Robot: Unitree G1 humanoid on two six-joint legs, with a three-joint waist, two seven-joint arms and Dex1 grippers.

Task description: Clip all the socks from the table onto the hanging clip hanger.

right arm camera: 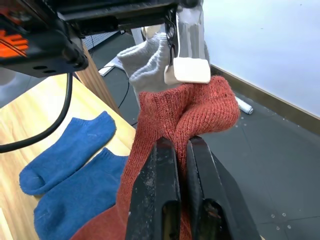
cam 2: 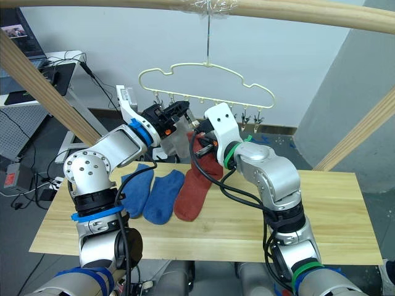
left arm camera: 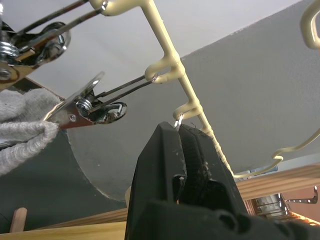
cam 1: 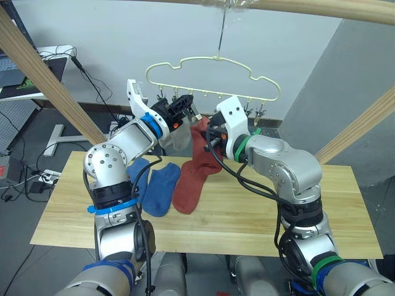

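The pale-yellow clip hanger (cam 1: 213,68) hangs from the top pole over the table (cam 1: 259,216). A light grey sock (cam 1: 180,137) hangs from one of its clips (left arm camera: 80,107). Beside that clip, my left gripper (cam 1: 187,111) is shut on the neighbouring metal clip (left arm camera: 177,123). Just below, my right gripper (right arm camera: 182,145) is shut on a rust-red sock (cam 1: 207,151), holding its cuff up to the clip in my left gripper. Two blue socks (cam 1: 162,188) (cam 1: 139,179) lie flat on the table under the arms.
Thick wooden poles slant up at the left (cam 1: 43,80) and right (cam 1: 364,126), with one across the top (cam 1: 321,7). Several free clips (cam 1: 259,111) hang on the hanger's right part. A desk with cables (cam 1: 55,55) stands behind on the left.
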